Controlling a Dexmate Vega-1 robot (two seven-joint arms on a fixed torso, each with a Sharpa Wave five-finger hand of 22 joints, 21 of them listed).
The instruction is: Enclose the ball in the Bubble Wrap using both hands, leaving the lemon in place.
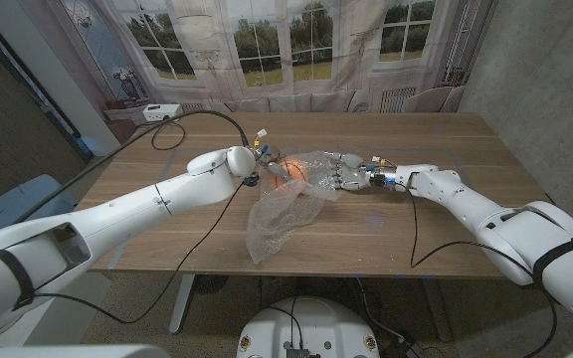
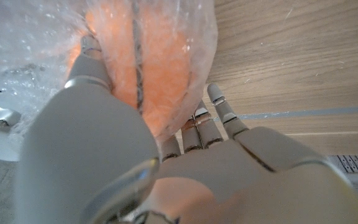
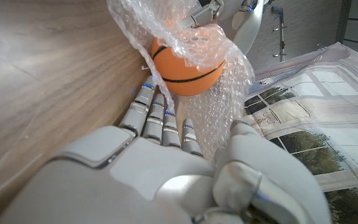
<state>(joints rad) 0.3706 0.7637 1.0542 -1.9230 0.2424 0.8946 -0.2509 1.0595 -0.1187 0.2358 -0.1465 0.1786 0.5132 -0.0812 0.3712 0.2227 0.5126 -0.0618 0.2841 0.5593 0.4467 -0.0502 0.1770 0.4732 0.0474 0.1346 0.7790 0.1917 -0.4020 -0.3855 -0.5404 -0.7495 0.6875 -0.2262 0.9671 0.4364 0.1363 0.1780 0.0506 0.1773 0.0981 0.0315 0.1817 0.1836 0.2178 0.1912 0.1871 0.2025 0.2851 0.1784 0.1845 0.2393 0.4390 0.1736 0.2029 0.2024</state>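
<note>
Head view shows one orange ball (image 1: 291, 168) near the middle of the wooden worktop (image 1: 446, 239), partly covered by one sheet of clear Bubble Wrap (image 1: 285, 214) whose loose end trails toward the near edge. Two arms reach in, one from each side, and meet at the ball. The left robot hand (image 1: 252, 171) is at the ball's left side; the right robot hand (image 1: 344, 172) is at its right side, fingers stretched toward the wrap.

Left wrist view, close up, has the left robot hand (image 2: 166, 162) with its thumb (image 2: 89, 68) pressed against the wrap over the ball (image 2: 160, 68) and its other fingers (image 2: 219, 109) reaching under the ball's edge on the wood, so it cups the wrapped ball between thumb and fingers.

Right wrist view shows the right robot hand (image 3: 160, 168) with its fingers (image 3: 154, 115) held together, their tips at the wrap's lower edge just beside the ball (image 3: 188, 65), which bears black seam lines. Its thumb (image 3: 247, 140) stands apart on the wrap's other side; whether it actually pinches the film I cannot tell. The Bubble Wrap (image 3: 197, 37) drapes over the ball's top and hangs down one side, leaving part of the orange surface bare.

One white box (image 1: 162, 112) sits at the worktop's far left corner, with a black cable (image 1: 207, 117) running from it.
</note>
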